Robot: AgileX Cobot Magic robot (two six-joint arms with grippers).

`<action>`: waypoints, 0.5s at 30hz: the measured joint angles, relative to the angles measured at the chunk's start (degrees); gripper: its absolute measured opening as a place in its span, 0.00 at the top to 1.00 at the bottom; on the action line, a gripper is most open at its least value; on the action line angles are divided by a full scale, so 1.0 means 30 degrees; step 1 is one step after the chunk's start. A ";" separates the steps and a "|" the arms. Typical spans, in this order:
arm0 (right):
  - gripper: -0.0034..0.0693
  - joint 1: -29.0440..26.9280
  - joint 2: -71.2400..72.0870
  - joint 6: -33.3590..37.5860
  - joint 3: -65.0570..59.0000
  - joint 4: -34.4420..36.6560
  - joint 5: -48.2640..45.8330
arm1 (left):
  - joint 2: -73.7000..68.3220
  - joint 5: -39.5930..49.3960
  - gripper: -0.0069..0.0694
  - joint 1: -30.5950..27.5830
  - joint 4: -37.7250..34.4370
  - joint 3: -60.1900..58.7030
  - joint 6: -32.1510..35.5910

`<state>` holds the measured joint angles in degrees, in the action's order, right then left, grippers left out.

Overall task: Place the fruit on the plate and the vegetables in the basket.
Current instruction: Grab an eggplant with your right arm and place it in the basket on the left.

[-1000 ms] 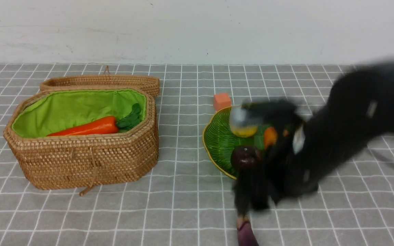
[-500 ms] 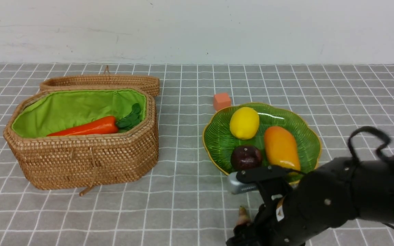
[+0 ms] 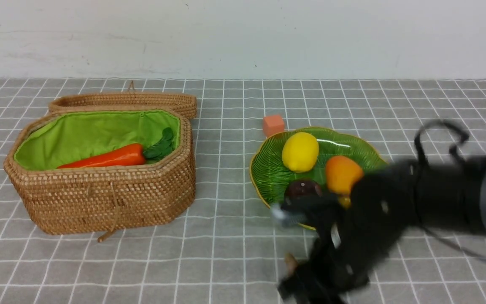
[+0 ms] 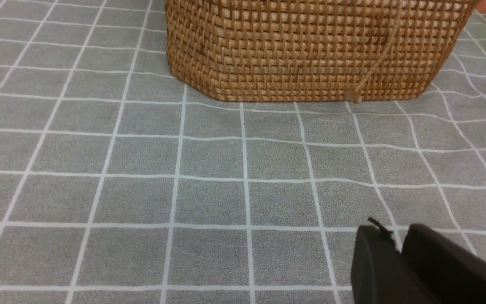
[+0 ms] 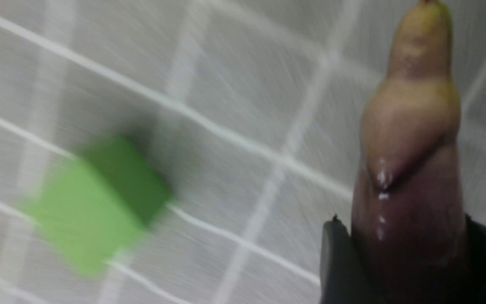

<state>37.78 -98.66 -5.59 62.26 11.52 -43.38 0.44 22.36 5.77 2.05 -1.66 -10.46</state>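
Observation:
The lemon point(image 3: 300, 152), mango point(image 3: 342, 174) and plum point(image 3: 302, 188) lie on the green plate point(image 3: 268, 173). The carrot point(image 3: 108, 158) lies in the open basket point(image 3: 99, 202), whose woven wall fills the top of the left wrist view point(image 4: 310, 50). The radish is not in view. My right gripper point(image 3: 306, 283) is low at the table's front, blurred, shut on the purple eggplant point(image 5: 411, 169); its pale stem end point(image 3: 290, 261) sticks out. My left gripper point(image 4: 399, 240) is shut and empty, low over the cloth in front of the basket.
A small orange cube point(image 3: 273, 124) sits just behind the plate. A blurred green cube point(image 5: 95, 202) lies on the cloth near the eggplant in the right wrist view. The basket lid point(image 3: 125, 100) lies open behind the basket. My right arm covers the plate's front right.
The right arm swung from over the plate down to the eggplant at the front edge and closed on it. It is now moving, blurred, with the stem end shifted slightly left.

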 joint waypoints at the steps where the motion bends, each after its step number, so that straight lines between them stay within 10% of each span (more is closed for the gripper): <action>1: 0.50 0.0000 0.0000 0.0208 0.0940 0.0017 -0.0437 | 0.0000 0.0000 0.79 0.0000 0.0000 0.0000 0.0000; 15: 0.50 0.0000 -0.6388 0.7282 1.9909 0.6951 -0.2139 | 0.0000 0.0000 0.77 0.0000 0.0000 0.0000 0.0000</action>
<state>37.78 -117.83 16.26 121.98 32.37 -49.80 0.44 22.36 5.77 2.05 -1.66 -10.46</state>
